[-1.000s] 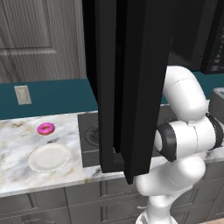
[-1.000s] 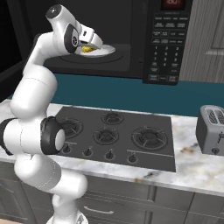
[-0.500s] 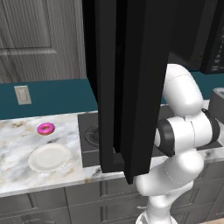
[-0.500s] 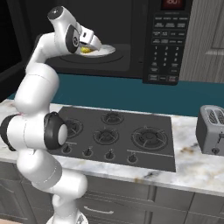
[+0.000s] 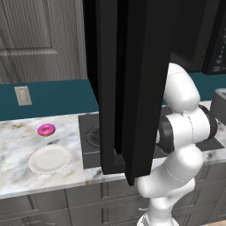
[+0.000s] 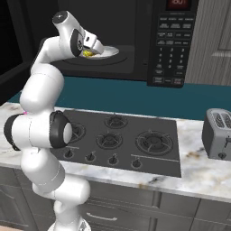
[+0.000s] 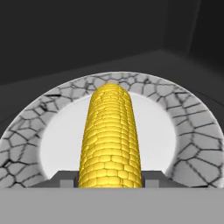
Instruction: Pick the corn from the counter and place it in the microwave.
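The two-finger claw (image 7: 110, 180) is seen pinched on the small yellow corn cob with bumpy kernels (image 7: 110, 136), which juts out from between the dark finger tips, over a round plate with a cracked grey rim and pale centre (image 7: 192, 131). In the right base view the claw (image 6: 92, 52) is held inside the dark cavity of the large black boxy microwave (image 6: 173, 43), with the corn (image 6: 89, 53) just above the plate (image 6: 113, 52).

Compared with a second ago, very little has been altered: the grip has not been loosened, and the hand has been lowered a little toward the plate, with a visible shift of the whole arm. It is judged that the carrying is finished and that only the release remains; whether the cob already touches the plate cannot be told.

Further out, the tall black door panel (image 5: 132, 88) is swung open. On the white marble worktop (image 5: 17, 154), a pink-frosted donut (image 5: 46, 129) and an empty white plate (image 5: 50, 159) are left lying near each other. A dark stovetop (image 6: 122, 140) and a grey toaster (image 6: 219, 134) are seen below the microwave.
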### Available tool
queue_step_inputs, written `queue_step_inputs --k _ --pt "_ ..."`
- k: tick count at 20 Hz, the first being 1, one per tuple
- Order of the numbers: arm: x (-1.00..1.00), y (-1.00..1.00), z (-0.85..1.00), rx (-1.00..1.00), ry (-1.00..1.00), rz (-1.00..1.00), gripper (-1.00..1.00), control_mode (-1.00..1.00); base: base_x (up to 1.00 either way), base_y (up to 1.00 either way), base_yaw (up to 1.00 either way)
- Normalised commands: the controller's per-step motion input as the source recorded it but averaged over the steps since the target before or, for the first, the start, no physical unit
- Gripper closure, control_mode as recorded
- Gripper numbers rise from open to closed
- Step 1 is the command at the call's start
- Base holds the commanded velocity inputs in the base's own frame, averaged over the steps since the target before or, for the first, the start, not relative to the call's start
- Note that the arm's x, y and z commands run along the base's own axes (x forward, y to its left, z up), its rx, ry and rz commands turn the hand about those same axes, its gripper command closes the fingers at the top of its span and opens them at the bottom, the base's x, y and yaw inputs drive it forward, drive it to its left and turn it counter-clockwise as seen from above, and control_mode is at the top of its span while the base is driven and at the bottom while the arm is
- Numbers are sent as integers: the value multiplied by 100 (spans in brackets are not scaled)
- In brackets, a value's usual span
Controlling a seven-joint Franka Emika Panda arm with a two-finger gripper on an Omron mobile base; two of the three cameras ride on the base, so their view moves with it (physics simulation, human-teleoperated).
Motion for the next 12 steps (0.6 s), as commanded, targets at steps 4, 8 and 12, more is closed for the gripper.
queue_step_inputs --k 4,8,12 --pt "15 0 -13 1 3 0 100 -100 0 0 0" --pt "6 0 -5 0 4 0 100 -100 0 0 0" --pt "7 0 0 0 4 0 100 -100 0 0 0"
